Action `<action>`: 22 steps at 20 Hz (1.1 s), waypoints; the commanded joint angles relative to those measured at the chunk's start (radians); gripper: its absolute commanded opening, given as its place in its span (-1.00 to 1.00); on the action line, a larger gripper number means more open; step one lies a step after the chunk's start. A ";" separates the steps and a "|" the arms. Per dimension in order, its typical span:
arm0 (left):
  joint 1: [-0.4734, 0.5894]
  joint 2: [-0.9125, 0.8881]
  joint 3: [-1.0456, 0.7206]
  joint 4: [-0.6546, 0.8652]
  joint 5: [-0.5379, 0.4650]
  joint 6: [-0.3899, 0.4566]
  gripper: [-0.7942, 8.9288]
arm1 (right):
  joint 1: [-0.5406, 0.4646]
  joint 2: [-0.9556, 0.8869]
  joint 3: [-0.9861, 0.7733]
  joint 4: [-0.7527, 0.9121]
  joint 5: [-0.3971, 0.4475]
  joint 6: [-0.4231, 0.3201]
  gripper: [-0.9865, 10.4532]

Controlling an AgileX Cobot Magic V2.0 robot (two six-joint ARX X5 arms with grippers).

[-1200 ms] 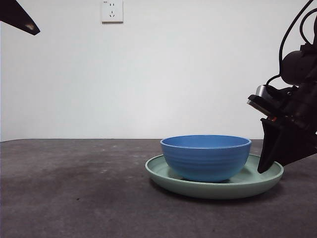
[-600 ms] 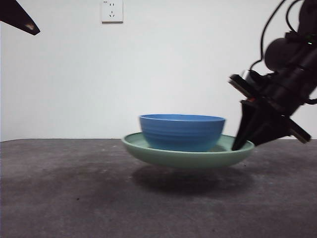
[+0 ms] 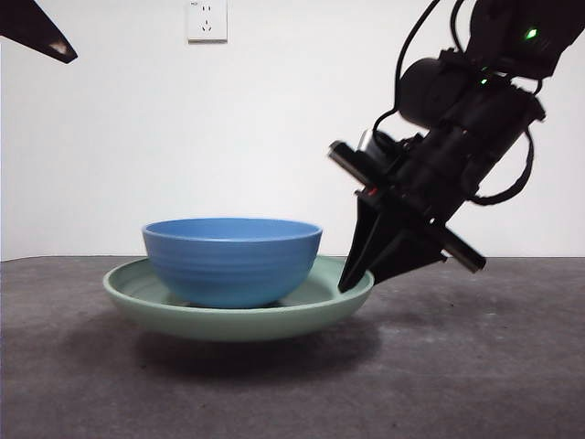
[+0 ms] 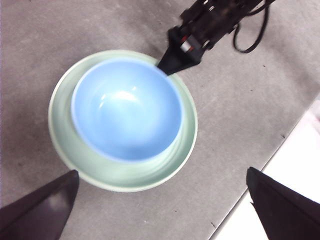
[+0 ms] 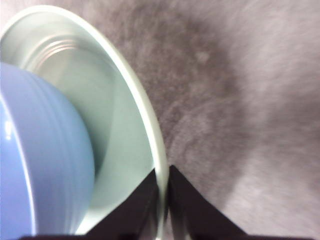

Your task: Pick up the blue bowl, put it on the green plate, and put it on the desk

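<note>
Two grippers: one at work on the plate's rim, one waiting high above the scene.
Right gripper: its two black jaws are pinched together on the rim of the green plate, one jaw inside the rim and one outside; the right wrist view alone shows this pinch close up.
Right gripper, front view: it reaches down at a slant from the upper right, big and dark, its tip meeting the plate's right edge.
Right gripper, left wrist view: seen from above as a dark wedge touching the plate's rim.
Green plate: the front view shows it lifted clear of the desk, with a dark shadow on the surface beneath it; it looks slightly tilted, lower at the gripped side.
Blue bowl: upright inside the plate, resting on its floor.
Bowl from above: the left wrist view shows its pale hollow, and the plate as a ring around it, wider on one side than the other, so the bowl sits off centre.
Bowl, right wrist view: its ridged outer wall, rim and a strip of its inside show, apart from the pinched rim.
Left gripper: jaws spread wide, holding nothing, well above the plate.
Top left corner, front view: a black tip of a waiting arm.
Wall: a white socket, seen only from the front.
</note>
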 commanded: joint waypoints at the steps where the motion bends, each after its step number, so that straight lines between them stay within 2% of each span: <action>1: -0.016 0.005 0.008 0.008 0.002 0.005 0.39 | 0.011 0.054 0.021 0.014 -0.006 0.026 -0.81; 3: -0.019 0.005 0.008 0.005 0.002 0.005 0.39 | 0.012 0.072 0.021 0.019 0.018 0.026 -0.81; 8: -0.025 0.005 0.008 0.005 0.002 0.005 0.39 | 0.012 0.074 0.021 0.027 0.018 0.026 -0.78; 12: -0.031 0.005 0.008 0.005 0.002 0.005 0.39 | 0.007 0.071 0.021 0.028 0.017 0.020 -0.41; 15: -0.040 0.005 0.008 0.005 0.002 0.004 0.39 | -0.018 0.052 0.026 0.025 0.023 0.018 -0.27; 18: -0.050 0.005 0.008 0.004 0.002 0.004 0.39 | -0.053 0.010 0.056 -0.042 0.065 0.013 -0.17; 22: -0.066 0.005 0.008 0.004 0.002 0.004 0.39 | -0.098 -0.115 0.078 -0.106 0.072 0.005 -0.07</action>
